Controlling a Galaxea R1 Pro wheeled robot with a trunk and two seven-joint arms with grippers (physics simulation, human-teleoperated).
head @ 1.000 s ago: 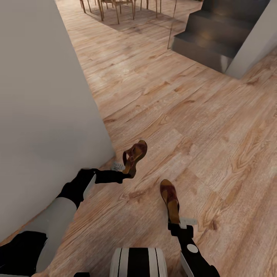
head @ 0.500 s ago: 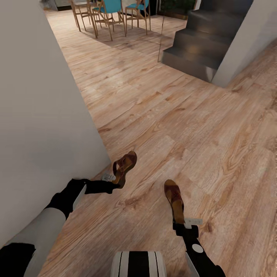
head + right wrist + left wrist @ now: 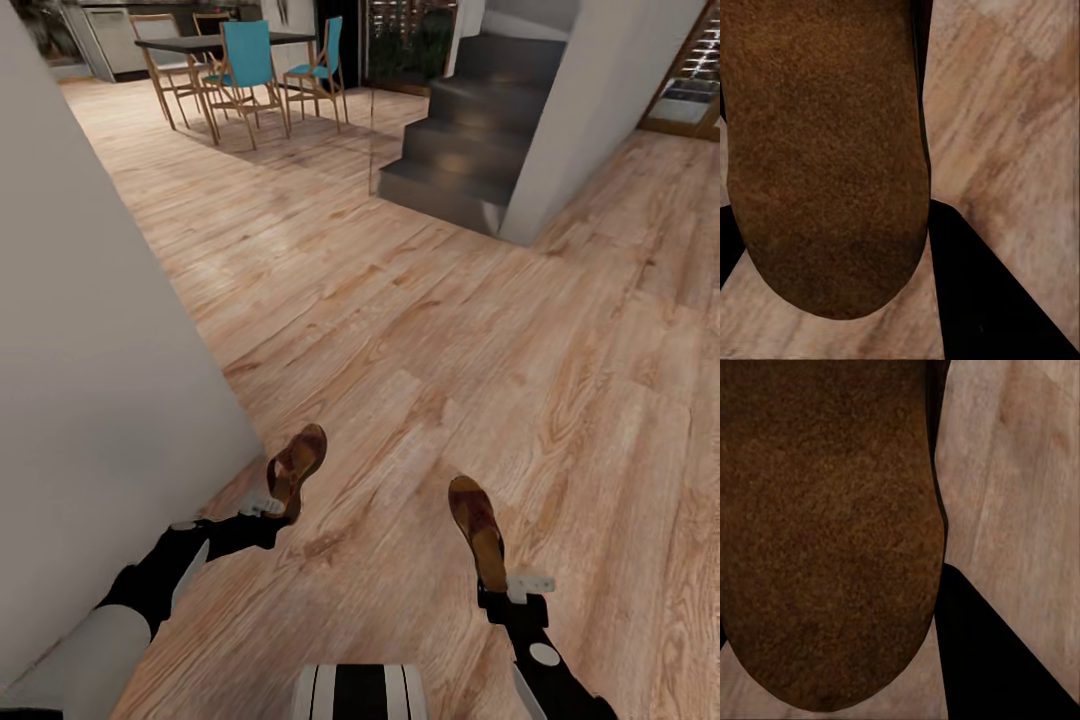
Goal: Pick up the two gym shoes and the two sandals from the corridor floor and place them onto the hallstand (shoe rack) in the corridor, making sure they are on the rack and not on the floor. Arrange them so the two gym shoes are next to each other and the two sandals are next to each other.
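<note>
Head view: left gripper (image 3: 268, 507) pinches one sandal (image 3: 296, 468) and right gripper (image 3: 510, 590) pinches the other sandal (image 3: 476, 531), both held above the floor (image 3: 420, 330); camera has tilted up since earlier, revealing more of the chairs (image 3: 245, 70). Wrist views: sandal soles (image 3: 825, 532) (image 3: 825, 157) close up, no readable writing.

Even, diffuse light, bright overall; no single source evident. Corridor floor (image 3: 480, 330) evenly lit with soft sheen on the planks, no hard glare. Faint shadows under the chairs (image 3: 245, 85). Staircase (image 3: 460, 150) dark, shaded. Wide-angle stretch toward head view's edges. Wrist views soft and blurred: close sandal sole (image 3: 825, 532) grainy, with black wedge-shaped dark areas beside it.
</note>
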